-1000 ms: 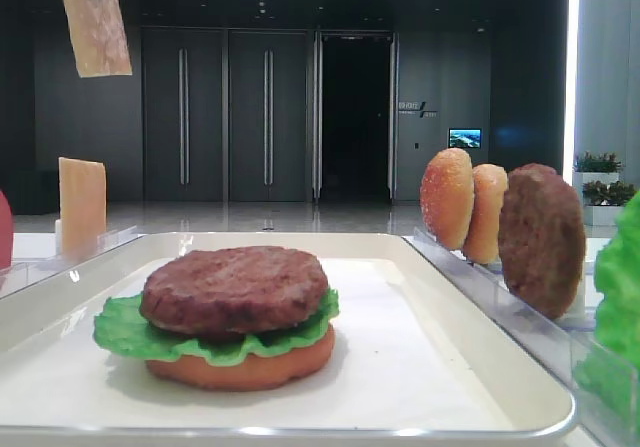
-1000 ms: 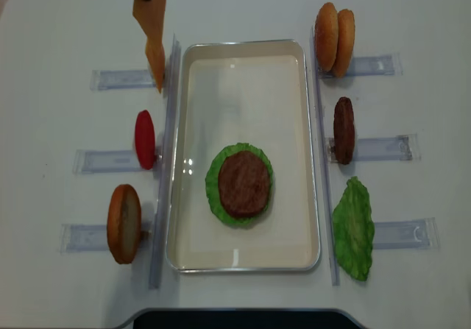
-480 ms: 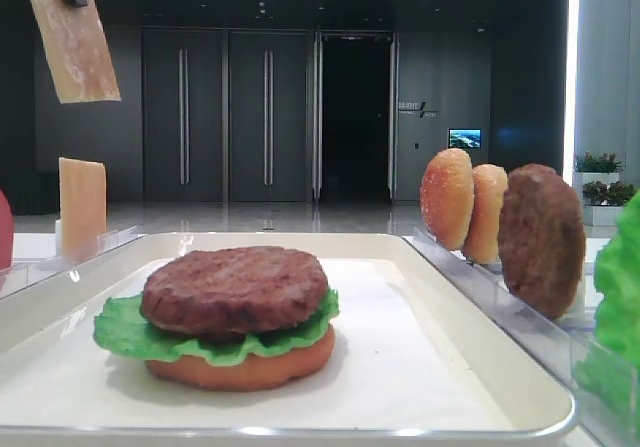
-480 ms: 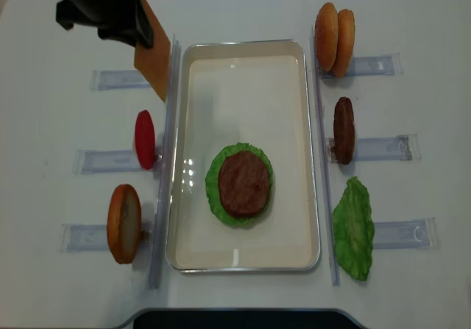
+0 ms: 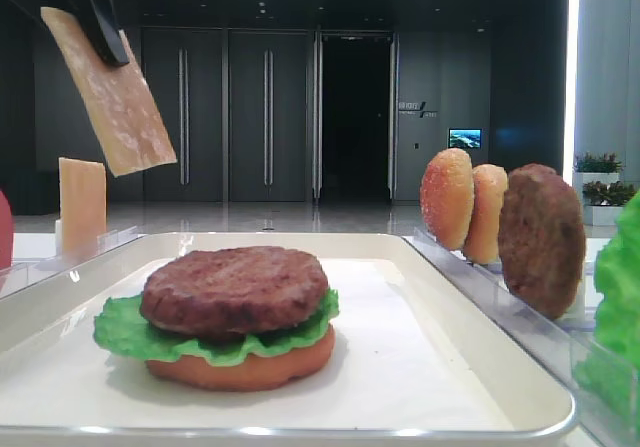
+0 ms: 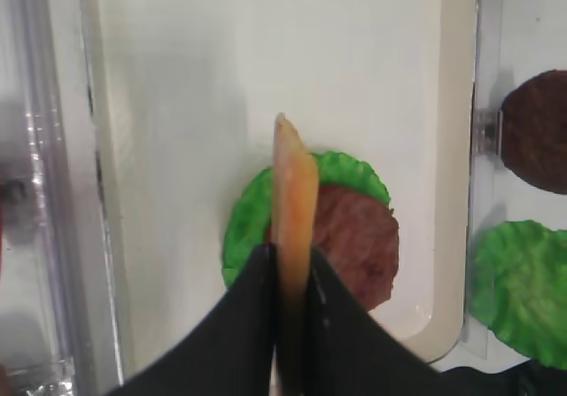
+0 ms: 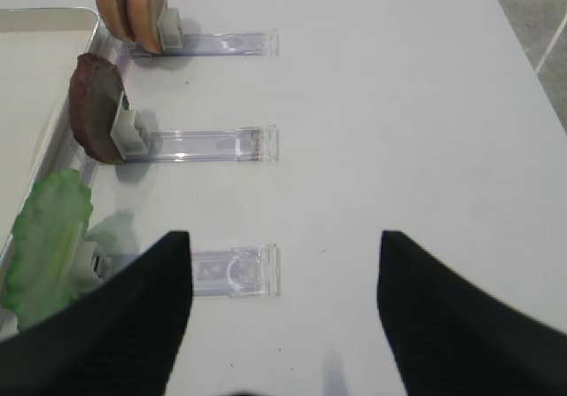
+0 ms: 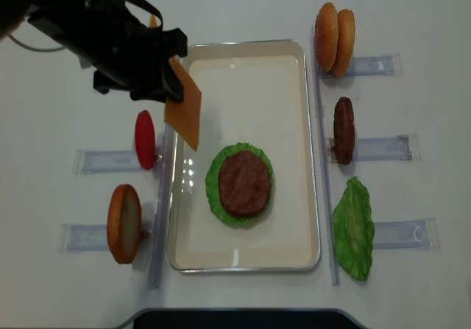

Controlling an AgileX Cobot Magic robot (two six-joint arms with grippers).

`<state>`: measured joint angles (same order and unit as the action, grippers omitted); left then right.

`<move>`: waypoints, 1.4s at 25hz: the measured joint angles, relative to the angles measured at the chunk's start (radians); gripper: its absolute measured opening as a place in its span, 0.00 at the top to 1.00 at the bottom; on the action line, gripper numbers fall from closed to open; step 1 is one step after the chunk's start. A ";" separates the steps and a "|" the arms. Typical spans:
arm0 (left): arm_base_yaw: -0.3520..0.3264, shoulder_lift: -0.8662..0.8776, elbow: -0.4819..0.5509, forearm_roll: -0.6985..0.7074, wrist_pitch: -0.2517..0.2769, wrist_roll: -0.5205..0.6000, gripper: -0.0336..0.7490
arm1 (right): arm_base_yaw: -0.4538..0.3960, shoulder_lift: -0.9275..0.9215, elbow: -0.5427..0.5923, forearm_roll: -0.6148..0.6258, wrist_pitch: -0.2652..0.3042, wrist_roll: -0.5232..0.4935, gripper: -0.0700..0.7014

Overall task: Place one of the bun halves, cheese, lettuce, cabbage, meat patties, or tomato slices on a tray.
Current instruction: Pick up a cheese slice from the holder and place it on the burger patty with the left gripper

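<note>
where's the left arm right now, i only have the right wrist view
Observer: the left fingers are shut on the cheese, which hangs tilted in the air.
Operator: anything on the tray yet
Observer: yes, on the tray sits a bun half, with lettuce on it and a meat patty on top.
Operator: is the cheese over the patty
Observer: not yet, from overhead it hangs over the tray's left rim, off to the patty's side.

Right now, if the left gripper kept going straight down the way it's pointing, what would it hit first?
Probably the bare tray floor beside the lettuce and patty: the left gripper holds the cheese edge-on above the tray's left rim, off to their side, though depth is unclear.
</note>
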<state>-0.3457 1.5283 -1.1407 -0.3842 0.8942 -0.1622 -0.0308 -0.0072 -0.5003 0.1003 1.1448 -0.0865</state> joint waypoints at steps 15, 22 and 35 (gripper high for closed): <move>-0.118 0.001 0.097 -0.250 -0.107 0.170 0.91 | 0.000 0.000 0.000 0.000 0.000 0.000 0.31; -0.173 0.053 0.102 -0.297 -0.118 0.199 0.91 | 0.000 0.000 0.000 0.000 0.000 0.000 0.31; -0.185 0.124 0.102 -0.346 -0.174 0.270 0.91 | 0.000 0.000 0.000 0.000 -0.001 0.000 0.31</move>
<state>-0.5309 1.6527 -1.0386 -0.7304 0.7199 0.1081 -0.0308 -0.0072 -0.5003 0.1003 1.1441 -0.0865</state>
